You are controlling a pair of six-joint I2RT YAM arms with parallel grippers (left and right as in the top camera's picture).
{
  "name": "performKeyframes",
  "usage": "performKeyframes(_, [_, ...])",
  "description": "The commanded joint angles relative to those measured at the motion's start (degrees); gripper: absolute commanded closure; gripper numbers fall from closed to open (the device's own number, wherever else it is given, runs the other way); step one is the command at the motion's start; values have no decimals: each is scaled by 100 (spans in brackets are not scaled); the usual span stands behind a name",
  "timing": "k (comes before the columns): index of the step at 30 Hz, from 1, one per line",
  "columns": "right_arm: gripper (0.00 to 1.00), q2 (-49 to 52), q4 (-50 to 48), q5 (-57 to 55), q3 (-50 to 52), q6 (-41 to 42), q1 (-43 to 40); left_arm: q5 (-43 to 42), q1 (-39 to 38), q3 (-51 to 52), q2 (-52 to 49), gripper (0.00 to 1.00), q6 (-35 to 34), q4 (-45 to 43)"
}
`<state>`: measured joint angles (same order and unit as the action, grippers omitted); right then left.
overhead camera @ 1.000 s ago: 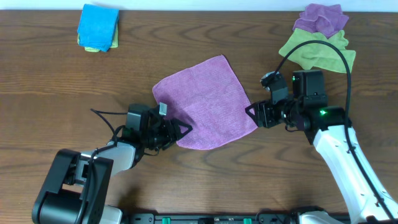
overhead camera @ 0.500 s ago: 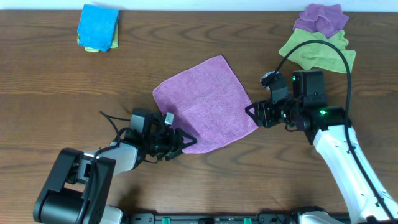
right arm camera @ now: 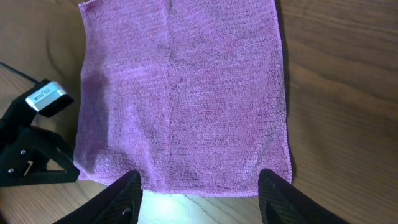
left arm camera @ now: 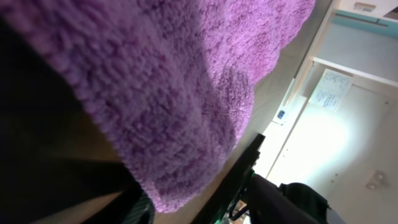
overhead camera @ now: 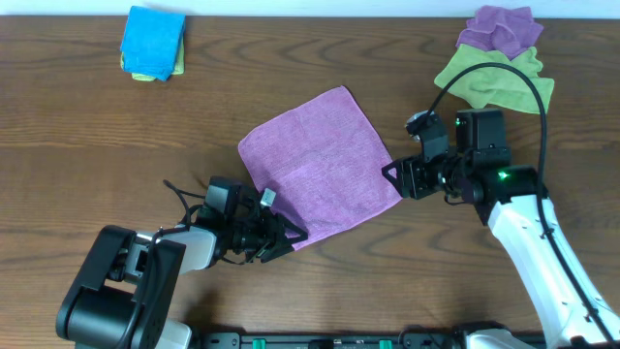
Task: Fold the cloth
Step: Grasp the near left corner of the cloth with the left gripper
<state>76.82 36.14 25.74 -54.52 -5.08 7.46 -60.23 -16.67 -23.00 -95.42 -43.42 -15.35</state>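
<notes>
Your left claw (overhead camera: 294,236) lies low on the counter (overhead camera: 116,145) with its tips at the near corner of the purple cloth (overhead camera: 315,160). Its wrist camera is filled with pile bulging close to the lens, so the corner looks gathered there, but no view shows the fingers clearly and you cannot tell whether they are closed on the fabric. Your right claw (right arm camera: 200,186) is spread wide and grips nothing, its two fingers set along the cloth's right-hand edge, though contact is hard to judge. The pairing suits a fold: each arm is at its own side of the cloth, which I judge sets up carrying one half over the other together, and the right is open because its grip is not yet made. The cloth lies flat in a single layer, turned like a diamond, mid-counter between the arms. Count what is out: two arms, two claws, one cloth in work, and four spares well apart from it, a blue cloth (overhead camera: 153,37) stacked on a yellow-green cloth (overhead camera: 145,74) at the far left, and a second purple cloth (overhead camera: 500,27) bunched against a green cloth (overhead camera: 494,79) at the far right
</notes>
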Motion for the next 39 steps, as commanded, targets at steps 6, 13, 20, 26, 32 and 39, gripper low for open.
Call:
performKeyframes(6, [39, 2, -83, -70, 22, -188, -74, 192, -26, 35, -68, 83, 144, 15])
performKeyframes(13, [40, 4, -74, -175, 22, -186, -74, 221, -24, 35, -68, 94, 170, 61])
performKeyframes(20, [41, 4, -39, -197, 22, -188, -74, 442, -20, 35, -50, 94, 476, 734])
performKeyframes(26, [41, 4, -39, -197, 22, -232, -74, 566, -20, -50, 256, 94, 553, 846])
performKeyframes(32, [41, 4, -42, -197, 22, -232, -74, 1174, -20, -485, 828, 94, 896, 1738])
performKeyframes(39, [41, 15, -63, -197, 22, -232, -74, 2280, -20, -1346, 1139, 94, 1733, 3814])
